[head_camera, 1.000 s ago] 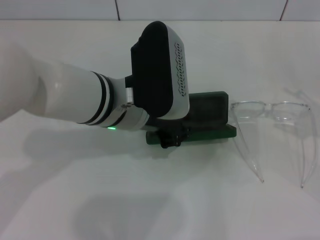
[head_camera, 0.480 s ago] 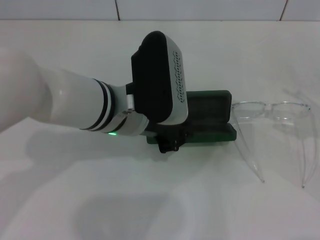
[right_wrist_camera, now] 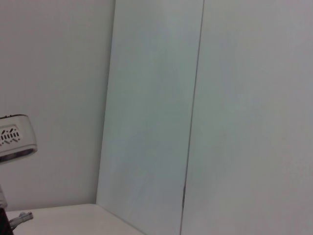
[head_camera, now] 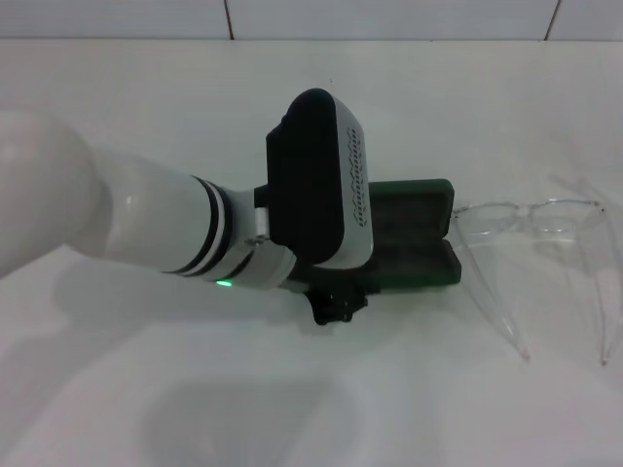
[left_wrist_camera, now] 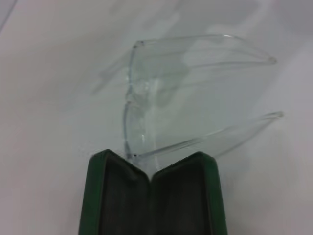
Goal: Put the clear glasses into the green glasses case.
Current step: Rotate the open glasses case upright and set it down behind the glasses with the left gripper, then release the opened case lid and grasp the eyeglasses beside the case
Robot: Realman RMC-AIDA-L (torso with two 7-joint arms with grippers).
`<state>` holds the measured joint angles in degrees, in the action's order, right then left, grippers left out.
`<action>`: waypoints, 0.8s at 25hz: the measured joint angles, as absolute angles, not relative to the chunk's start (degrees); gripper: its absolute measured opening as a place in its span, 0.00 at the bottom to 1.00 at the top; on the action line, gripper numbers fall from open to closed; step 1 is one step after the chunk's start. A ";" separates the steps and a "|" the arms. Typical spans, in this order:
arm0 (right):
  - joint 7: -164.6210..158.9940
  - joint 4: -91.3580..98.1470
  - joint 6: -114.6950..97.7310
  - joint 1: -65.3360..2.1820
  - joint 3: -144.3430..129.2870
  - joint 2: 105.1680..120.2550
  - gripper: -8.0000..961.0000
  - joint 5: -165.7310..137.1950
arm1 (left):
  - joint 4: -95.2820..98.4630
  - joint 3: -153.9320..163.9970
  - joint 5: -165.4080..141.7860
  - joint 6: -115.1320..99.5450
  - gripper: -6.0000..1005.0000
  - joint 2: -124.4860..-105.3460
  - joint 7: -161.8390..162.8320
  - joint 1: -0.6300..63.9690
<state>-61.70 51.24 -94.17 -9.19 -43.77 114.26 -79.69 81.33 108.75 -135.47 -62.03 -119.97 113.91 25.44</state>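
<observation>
The green glasses case (head_camera: 417, 232) lies open in the middle of the white table, its dark lining showing in both halves (left_wrist_camera: 151, 200). My left gripper (head_camera: 336, 304) sits low at the case's near edge, under the black and white wrist housing that hides the case's left half. The clear glasses (head_camera: 531, 219) rest right beside the case's right end, arms unfolded and pointing toward me. In the left wrist view the clear glasses (left_wrist_camera: 142, 98) lie just beyond the case's open end. My right gripper is out of view.
A tiled wall (head_camera: 389, 17) runs along the back of the white table (head_camera: 467, 409). The right wrist view shows wall panels (right_wrist_camera: 220, 117), a strip of the white table, a corner of a white housing (right_wrist_camera: 14, 137) and a dark part at the lower left.
My left wrist has shifted a little right and toward me. The case moved slightly with it, and the glasses' arm tips have slid right and nearer.
</observation>
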 joint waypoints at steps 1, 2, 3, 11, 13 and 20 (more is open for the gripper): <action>-61.70 51.24 -94.20 -9.20 -43.79 114.25 0.90 -79.70 | 81.26 108.82 -135.08 -62.43 0.21 -119.97 113.97 25.43; -61.70 51.24 -94.22 -9.21 -43.80 114.26 0.90 -79.70 | 81.14 108.91 -134.68 -62.85 0.21 -119.97 114.04 25.43; -61.70 51.24 -94.23 -9.23 -43.82 114.25 0.90 -79.70 | 80.97 108.91 -134.50 -63.11 0.21 -119.97 114.09 25.43; -61.70 51.23 -94.24 -9.27 -44.18 114.26 0.90 -79.68 | 79.77 108.99 -132.85 -63.32 0.21 -119.97 114.16 25.25; -61.70 51.23 -94.34 -9.24 -44.18 114.26 0.90 -79.68 | 79.64 109.05 -132.17 -63.36 0.21 -119.97 114.04 25.04; -61.70 51.18 -95.08 -9.06 -43.80 114.31 0.90 -79.69 | 80.45 109.07 -131.43 -63.78 0.21 -119.94 114.14 24.79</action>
